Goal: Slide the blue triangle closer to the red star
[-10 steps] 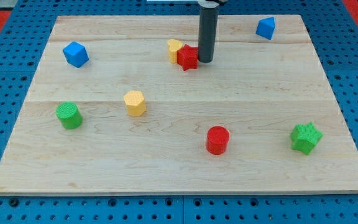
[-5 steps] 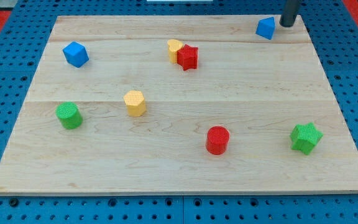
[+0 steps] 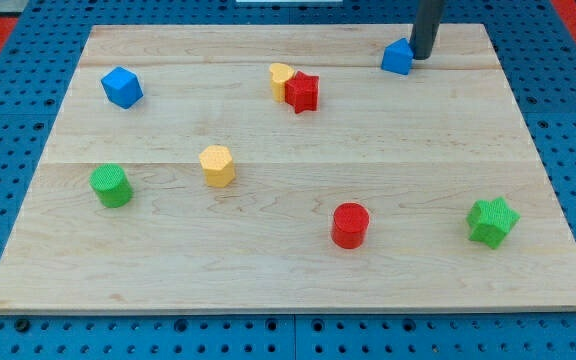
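The blue triangle (image 3: 398,57) lies near the view's top right of the wooden board (image 3: 288,260). My tip (image 3: 423,55) stands right against its right side, touching or nearly touching it. The red star (image 3: 303,92) lies to the left and a little lower, at the top middle of the board, with a yellow block (image 3: 282,78) pressed against its upper left. A stretch of bare board separates the triangle from the star.
A blue cube (image 3: 122,87) sits at the upper left. A green cylinder (image 3: 111,186) is at the left, a yellow hexagonal block (image 3: 217,165) left of centre, a red cylinder (image 3: 350,225) at lower centre, a green star (image 3: 492,221) at lower right.
My tip moved from beside the red star to the top right, then came leftwards against the blue triangle. The triangle has slid left and slightly down, towards the star.
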